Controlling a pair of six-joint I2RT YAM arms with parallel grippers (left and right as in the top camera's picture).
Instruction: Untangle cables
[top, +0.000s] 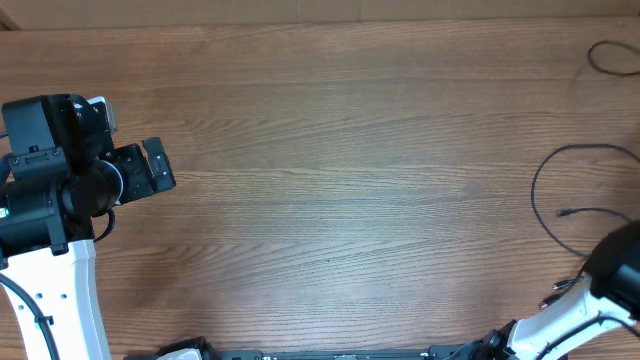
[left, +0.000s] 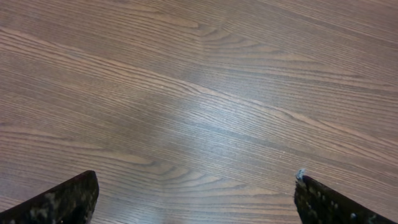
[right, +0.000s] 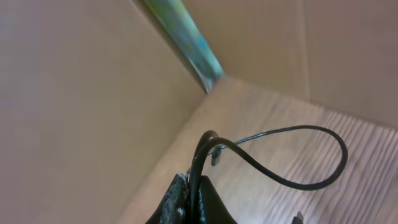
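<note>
The wooden table (top: 330, 150) fills the view. The left end effector (left: 196, 186) hovers over its left side, jaws spread wide. At the right edge, the right end effector (right: 189, 185) is clamped on a thin black cable (right: 297, 128) that loops across the table. Part of this cable (top: 592, 60) loops in the air near the far right corner.

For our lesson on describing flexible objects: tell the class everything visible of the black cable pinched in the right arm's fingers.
The cable is a thin, smooth black cord, rubbery-looking. The right arm's fingers are shut on it; it rises between them, bends sharply over, then sweeps out in one open loop over the wooden table. The loop curls back towards the fingers and ends in a small dark plug. The loop is held clear of the table.
</note>
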